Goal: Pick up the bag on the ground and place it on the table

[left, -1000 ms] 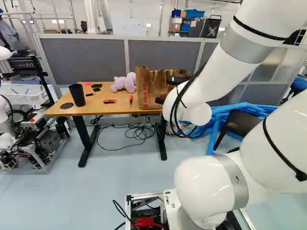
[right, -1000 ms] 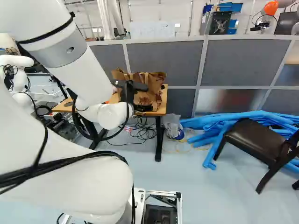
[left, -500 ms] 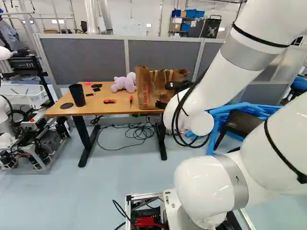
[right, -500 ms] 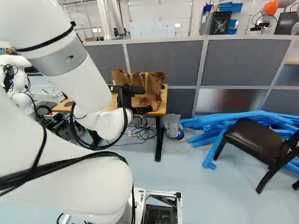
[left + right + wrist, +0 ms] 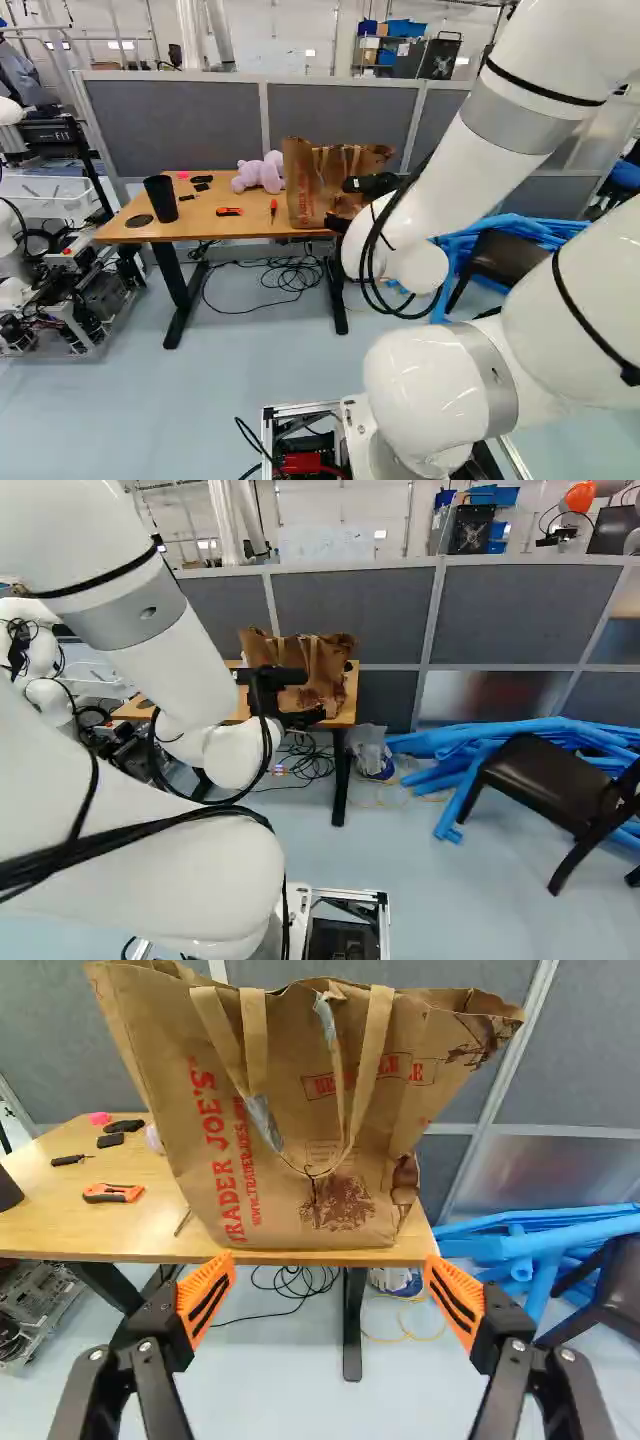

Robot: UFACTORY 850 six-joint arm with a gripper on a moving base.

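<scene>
Facing the brown paper bag [image 5: 310,1150], I hold my gripper [image 5: 315,695] spread wide, with nothing between its orange pads [image 5: 206,1295]. The bag stands upright on the table [image 5: 240,228], close to the near edge and toward its right end, ahead of my fingers and apart from them. Its top is partly cut off in the wrist view, and my gripper hides part of its front in both base views. Left of the bag sits a lilac plush toy [image 5: 260,173], mostly hidden behind it in the wrist view; farther left stands a black cup [image 5: 160,198], cut off there. Nearer lies an orange box cutter [image 5: 113,1193]. On the floor by the right table leg [image 5: 341,780] is a pale plastic bag [image 5: 369,748], its contents hard to make out; my arm hides it in the left base view.
</scene>
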